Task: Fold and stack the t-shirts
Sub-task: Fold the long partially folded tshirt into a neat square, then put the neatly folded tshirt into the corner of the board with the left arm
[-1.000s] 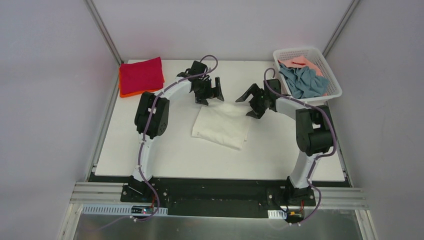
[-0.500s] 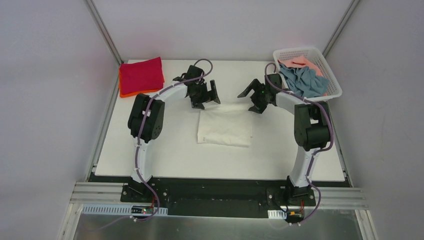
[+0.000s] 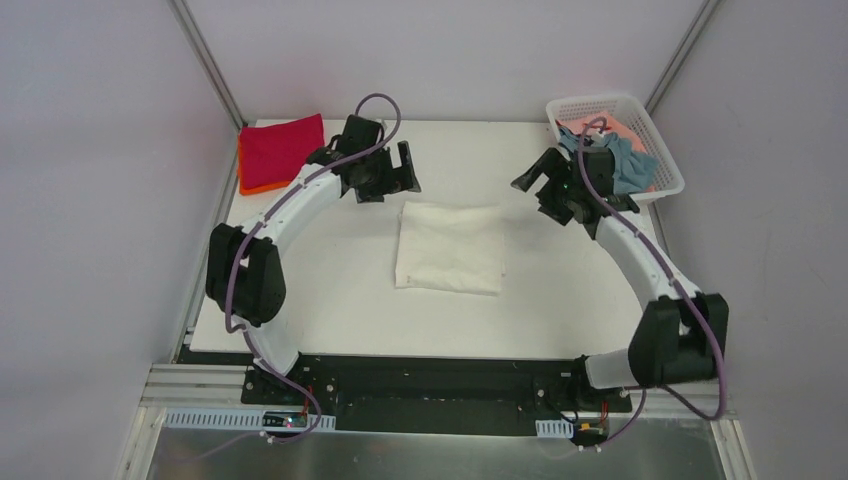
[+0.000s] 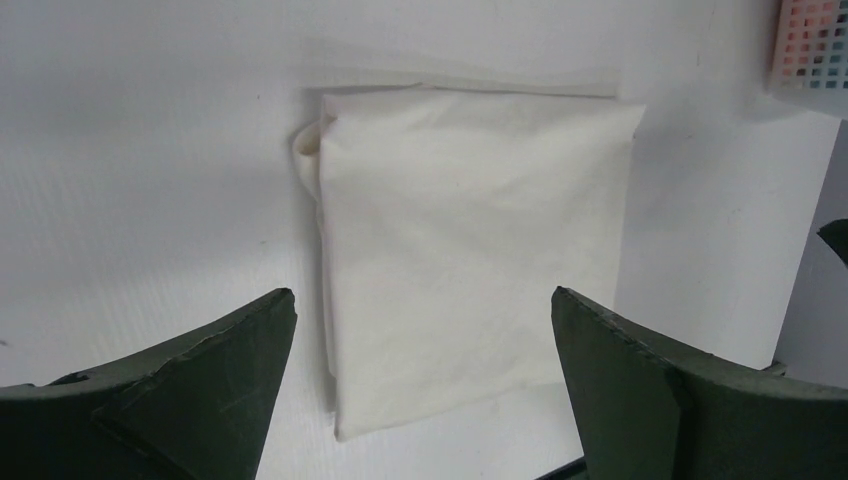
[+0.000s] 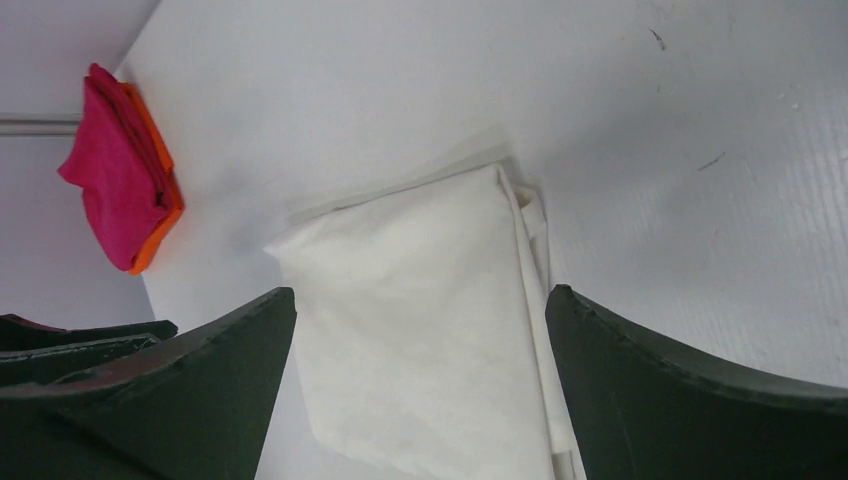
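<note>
A cream-white t-shirt [image 3: 448,247] lies folded into a rectangle at the table's middle; it also shows in the left wrist view [image 4: 470,240] and the right wrist view [image 5: 430,320]. A folded crimson red shirt [image 3: 282,148] lies on an orange one [image 3: 262,186] at the back left, and both show in the right wrist view [image 5: 115,170]. A grey-blue shirt [image 3: 622,165] and a salmon pink one [image 3: 610,123] lie in the basket. My left gripper [image 3: 402,168] is open and empty, raised behind the white shirt's left. My right gripper [image 3: 545,187] is open and empty, raised to its right.
A white plastic mesh basket [image 3: 612,103] stands at the back right corner; its edge shows in the left wrist view [image 4: 812,45]. Grey walls close the table on three sides. Black arm bases sit at the near edge.
Both grippers have lifted and drawn apart from the white shirt's far edge, the left toward the back left, the right toward the basket. The shirt turned from askew to square and now lies still.
</note>
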Robot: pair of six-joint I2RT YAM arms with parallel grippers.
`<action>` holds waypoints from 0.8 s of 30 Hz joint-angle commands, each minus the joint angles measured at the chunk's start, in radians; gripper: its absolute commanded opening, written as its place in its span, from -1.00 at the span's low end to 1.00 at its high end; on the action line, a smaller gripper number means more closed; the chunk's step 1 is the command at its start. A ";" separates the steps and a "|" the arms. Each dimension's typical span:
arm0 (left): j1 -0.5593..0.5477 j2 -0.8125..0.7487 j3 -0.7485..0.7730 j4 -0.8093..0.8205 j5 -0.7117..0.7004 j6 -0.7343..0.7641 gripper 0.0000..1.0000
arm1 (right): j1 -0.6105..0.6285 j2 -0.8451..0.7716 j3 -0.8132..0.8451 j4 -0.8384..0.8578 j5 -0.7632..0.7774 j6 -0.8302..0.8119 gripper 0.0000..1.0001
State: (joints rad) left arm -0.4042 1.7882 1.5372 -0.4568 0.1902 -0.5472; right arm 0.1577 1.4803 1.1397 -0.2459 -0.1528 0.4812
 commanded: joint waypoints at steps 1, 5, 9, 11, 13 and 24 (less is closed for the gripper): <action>0.005 -0.055 -0.104 -0.044 -0.023 -0.013 0.98 | -0.023 -0.196 -0.173 -0.036 0.030 0.034 0.99; 0.005 -0.043 -0.150 -0.044 -0.031 -0.032 0.98 | -0.059 -0.381 -0.333 -0.034 0.101 0.136 0.99; 0.002 0.025 -0.147 -0.042 -0.022 -0.043 0.98 | -0.076 -0.524 -0.432 -0.050 0.144 0.140 0.99; -0.004 0.064 -0.143 -0.041 -0.021 -0.049 0.95 | -0.077 -0.582 -0.461 -0.052 0.142 0.133 0.99; -0.015 0.097 -0.138 -0.039 -0.015 -0.052 0.90 | -0.077 -0.627 -0.478 -0.062 0.163 0.125 0.99; -0.113 0.240 -0.146 -0.035 -0.058 -0.118 0.29 | -0.080 -0.654 -0.480 -0.102 0.218 0.104 0.99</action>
State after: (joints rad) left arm -0.4660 1.9800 1.3987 -0.4767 0.1711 -0.6151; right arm 0.0826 0.8154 0.6559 -0.3351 0.0406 0.5953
